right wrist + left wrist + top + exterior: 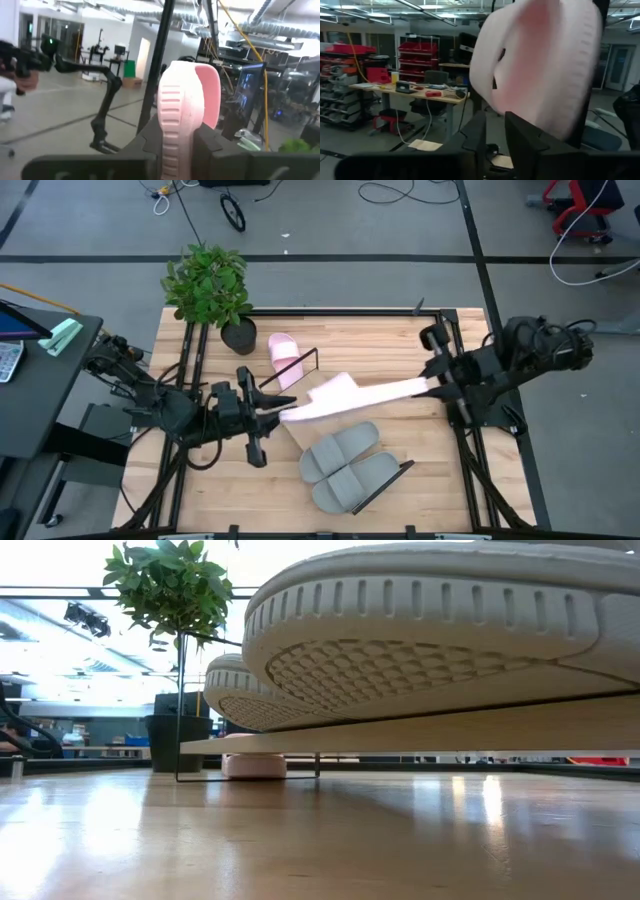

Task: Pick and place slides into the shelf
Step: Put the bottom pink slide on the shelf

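Bright overhead light, glare on tabletop (300,840), motion-blurred pink slide (545,65)

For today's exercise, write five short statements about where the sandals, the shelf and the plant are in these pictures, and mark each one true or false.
1. Two grey slides lie side by side on the shelf. True.
2. Both pink slides are on the grey pair. False: one pink slide lies near the plant; the other is in the air.
3. The right tool grips the raised pink slide. True.
4. The plant lies tipped over. False: it stands upright.
5. The left tool is at the raised slide's other end. True.
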Robot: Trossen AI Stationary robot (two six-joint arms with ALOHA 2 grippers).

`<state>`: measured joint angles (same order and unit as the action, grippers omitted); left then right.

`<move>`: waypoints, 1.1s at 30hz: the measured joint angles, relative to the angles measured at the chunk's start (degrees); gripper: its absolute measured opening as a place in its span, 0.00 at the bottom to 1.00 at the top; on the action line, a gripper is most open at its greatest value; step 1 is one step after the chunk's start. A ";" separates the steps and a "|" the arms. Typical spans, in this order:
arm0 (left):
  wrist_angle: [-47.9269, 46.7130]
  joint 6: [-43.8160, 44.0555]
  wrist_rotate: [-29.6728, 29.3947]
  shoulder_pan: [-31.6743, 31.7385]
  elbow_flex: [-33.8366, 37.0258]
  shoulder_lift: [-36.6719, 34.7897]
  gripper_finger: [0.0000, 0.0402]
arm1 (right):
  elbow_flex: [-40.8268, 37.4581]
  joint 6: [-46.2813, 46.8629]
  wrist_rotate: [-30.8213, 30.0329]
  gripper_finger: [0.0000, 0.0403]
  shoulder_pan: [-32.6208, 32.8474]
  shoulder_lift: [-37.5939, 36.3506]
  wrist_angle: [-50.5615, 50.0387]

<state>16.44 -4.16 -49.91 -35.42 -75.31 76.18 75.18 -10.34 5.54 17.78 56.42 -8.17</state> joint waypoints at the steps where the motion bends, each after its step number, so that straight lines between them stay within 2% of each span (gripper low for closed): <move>1: -0.07 -0.03 -0.02 0.01 0.00 0.00 0.21 | 0.00 1.07 -0.17 0.14 0.00 -0.75 -0.90; 5: -0.13 -2.90 -0.44 -0.10 0.00 0.00 0.25 | 0.02 5.38 -3.61 0.14 0.01 -4.75 -10.76; 10: -0.55 -6.86 -2.76 -1.01 0.00 0.00 0.26 | 0.04 13.93 -17.12 0.14 -0.10 -8.43 -27.94; 14: -0.98 -7.02 -7.85 -0.17 0.00 0.00 0.25 | 0.28 20.53 -23.25 0.14 -0.04 -7.39 -31.44; 16: -0.97 -7.02 -9.43 0.66 0.00 0.00 0.25 | 2.33 25.15 -24.68 0.14 0.00 -4.93 -35.17; 20: -1.53 -7.02 -9.61 2.36 0.00 0.00 0.24 | 10.80 30.77 -26.83 0.14 -0.07 3.55 -51.84; 26: -10.15 -3.76 -8.92 5.25 0.00 -0.02 0.25 | 28.32 32.09 -25.91 0.14 -0.04 18.68 -73.86; 29: -17.85 1.71 -3.67 7.45 0.00 -0.02 0.26 | 37.37 31.54 -24.13 0.14 -0.90 25.35 -79.34; 33: -28.30 8.11 5.30 10.94 0.00 0.15 0.26 | 48.66 32.98 -20.13 0.14 -3.44 31.06 -81.55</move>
<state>-11.86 3.95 -44.61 -24.47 -75.31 76.33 123.84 22.64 -14.59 14.34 87.47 -89.72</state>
